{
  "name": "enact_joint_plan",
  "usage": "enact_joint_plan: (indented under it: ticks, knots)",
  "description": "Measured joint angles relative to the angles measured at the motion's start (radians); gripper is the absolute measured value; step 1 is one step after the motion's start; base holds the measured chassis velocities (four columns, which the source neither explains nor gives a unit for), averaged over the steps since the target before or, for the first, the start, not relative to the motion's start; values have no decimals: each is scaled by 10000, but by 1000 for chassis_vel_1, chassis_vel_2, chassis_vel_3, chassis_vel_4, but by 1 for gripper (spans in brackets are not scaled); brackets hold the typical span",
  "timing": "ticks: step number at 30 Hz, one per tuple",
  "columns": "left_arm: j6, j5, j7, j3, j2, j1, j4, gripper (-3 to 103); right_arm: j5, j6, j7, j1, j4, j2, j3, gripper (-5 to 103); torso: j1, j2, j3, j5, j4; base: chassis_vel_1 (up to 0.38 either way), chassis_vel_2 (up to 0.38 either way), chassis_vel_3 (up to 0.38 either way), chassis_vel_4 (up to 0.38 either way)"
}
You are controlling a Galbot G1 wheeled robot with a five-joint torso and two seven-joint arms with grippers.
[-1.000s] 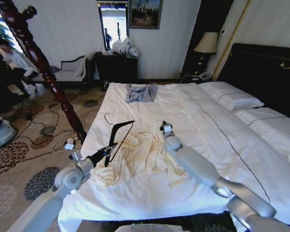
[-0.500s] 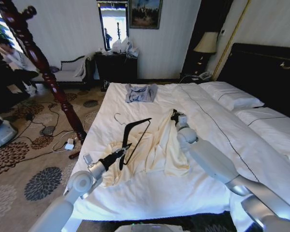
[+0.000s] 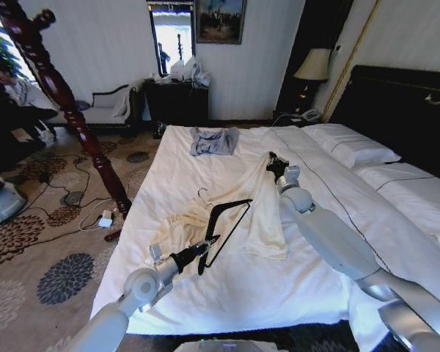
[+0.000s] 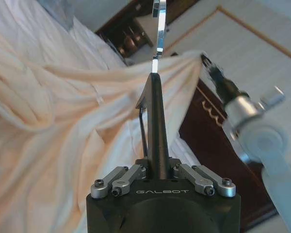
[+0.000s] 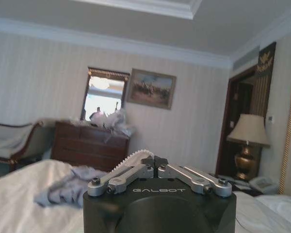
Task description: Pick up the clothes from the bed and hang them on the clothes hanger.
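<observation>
The cream clothes [image 3: 264, 216] hang stretched up from the white bed [image 3: 227, 293]. My right gripper [image 3: 271, 157] is shut on their top edge, and a serrated strip of the clothes [image 5: 130, 160] shows at that gripper [image 5: 154, 160] in the right wrist view. My left gripper [image 3: 211, 240] is shut on one end of the black clothes hanger [image 3: 229, 216], held tilted just left of the raised fabric. Its silver hook [image 3: 202, 194] points away from me. In the left wrist view the left gripper [image 4: 157, 167] clamps the clothes hanger [image 4: 154, 111], with the clothes [image 4: 63, 121] beyond it.
A folded grey-blue garment [image 3: 213, 140] lies at the far end of the bed. White pillows [image 3: 352, 147] and a black headboard [image 3: 403, 110] are on the right. A reddish wooden pole [image 3: 59, 88] rises left of the bed, over patterned carpet with cables.
My right gripper has pulled the clothes up and farther across the bed, stretching them. My left gripper has carried the clothes hanger right, closer to the raised fabric.
</observation>
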Motion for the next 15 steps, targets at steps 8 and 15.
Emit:
enact_joint_plan:
  ticks: [8, 15]
  knots:
    - [-4, -132, -20, -155, -2, -107, 105, 18, 190, 265, -231, -151, 631, -289, 161, 0, 0, 0, 0, 1, 0, 0, 0, 0, 0]
    - [13, -29, -105, 275, -207, -233, 95, 18, 298, 876, -501, -102, 781, -167, 16, 0, -1, 1, -1, 0, 1, 0, 0, 0, 0]
